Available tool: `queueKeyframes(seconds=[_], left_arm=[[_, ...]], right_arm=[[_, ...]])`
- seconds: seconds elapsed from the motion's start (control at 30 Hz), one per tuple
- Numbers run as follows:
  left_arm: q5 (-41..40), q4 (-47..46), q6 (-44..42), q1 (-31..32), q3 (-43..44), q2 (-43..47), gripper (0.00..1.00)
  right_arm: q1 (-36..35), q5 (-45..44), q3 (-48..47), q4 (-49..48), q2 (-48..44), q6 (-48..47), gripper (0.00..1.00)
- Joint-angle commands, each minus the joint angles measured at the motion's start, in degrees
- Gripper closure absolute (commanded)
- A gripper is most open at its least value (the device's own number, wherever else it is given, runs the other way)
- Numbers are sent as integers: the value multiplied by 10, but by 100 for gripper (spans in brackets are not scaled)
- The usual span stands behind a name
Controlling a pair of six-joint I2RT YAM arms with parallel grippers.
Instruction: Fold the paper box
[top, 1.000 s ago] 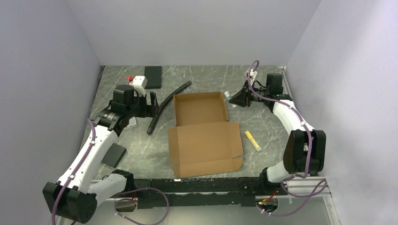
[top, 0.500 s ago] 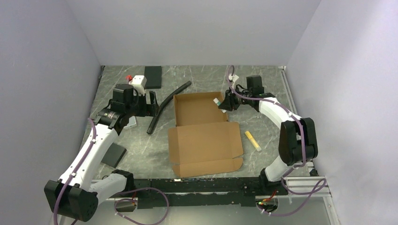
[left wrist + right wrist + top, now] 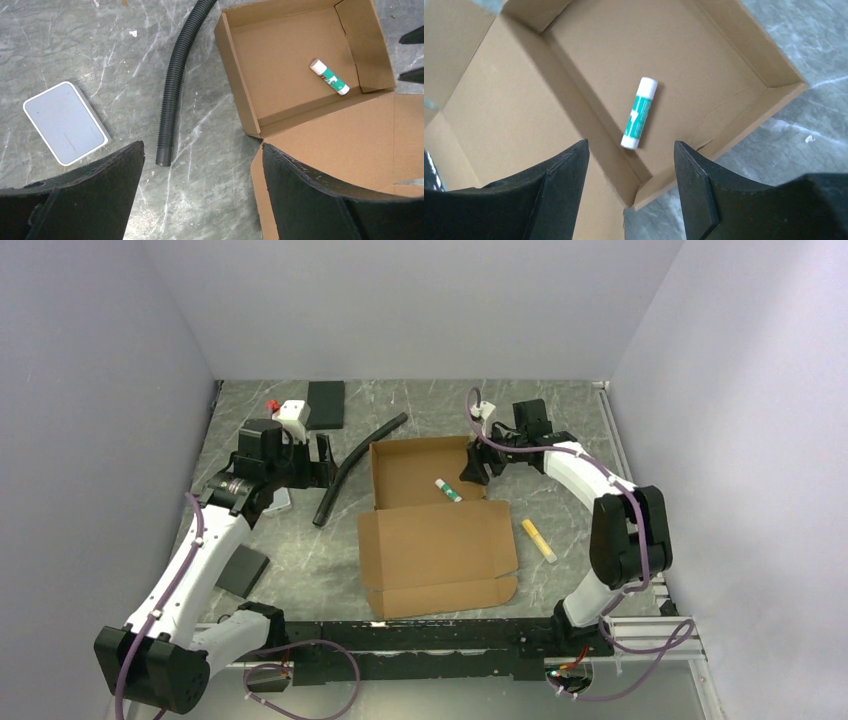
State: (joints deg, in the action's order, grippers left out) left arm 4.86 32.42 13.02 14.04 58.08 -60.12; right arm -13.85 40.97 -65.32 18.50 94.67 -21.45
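**Box open, glue stick inside, both grippers empty**

The paper box sits in the middle of the table, between the two arms. It is open. Its far half is a shallow tray with the walls standing up. Its near half is the lid, lying flat toward the arms. A green and white glue stick lies on the tray floor, close to the fold where tray and lid meet.

The right gripper hangs over the right wall of the tray. Its jaws are apart and hold nothing. The glue stick lies free below them. The left gripper is left of the box, by a black ribbed hose. Its jaws are spread wide and hold nothing too.

A yellow stick, maybe a marker, lies on the table just right of the lid. A white-edged grey card lies left of the hose. A flat black block rests near the far edge.
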Motion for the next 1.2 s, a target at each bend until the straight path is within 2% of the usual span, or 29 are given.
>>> queueKeyframes(seconds=[0.0, 0.1, 0.2, 0.33, 0.5, 0.73, 1.0, 1.17], left_arm=[[4, -16, -3, -4, 3, 19, 8], [8, -21, -2, -8, 0, 28, 8], [20, -25, 1, -16, -1, 32, 8], [36, -25, 3, -26, 1, 32, 7], [47, -26, 4, -31, 1, 38, 7], [44, -27, 3, -33, 0, 48, 7], [50, -29, 6, -37, -2, 48, 7], [52, -31, 7, -37, -4, 45, 7]], right_arm=[[18, 80, -17, 116, -68, -186, 34], [50, 110, 14, 138, -112, -264, 33], [105, 168, 59, 131, -152, -309, 28], [171, 203, 89, 107, -171, -302, 23], [183, 158, 85, 132, -163, -328, 22], [184, 61, 112, 241, -170, -472, 22], [188, 9, 134, 239, -189, -464, 21], [188, -19, 128, 284, -174, -497, 22]])
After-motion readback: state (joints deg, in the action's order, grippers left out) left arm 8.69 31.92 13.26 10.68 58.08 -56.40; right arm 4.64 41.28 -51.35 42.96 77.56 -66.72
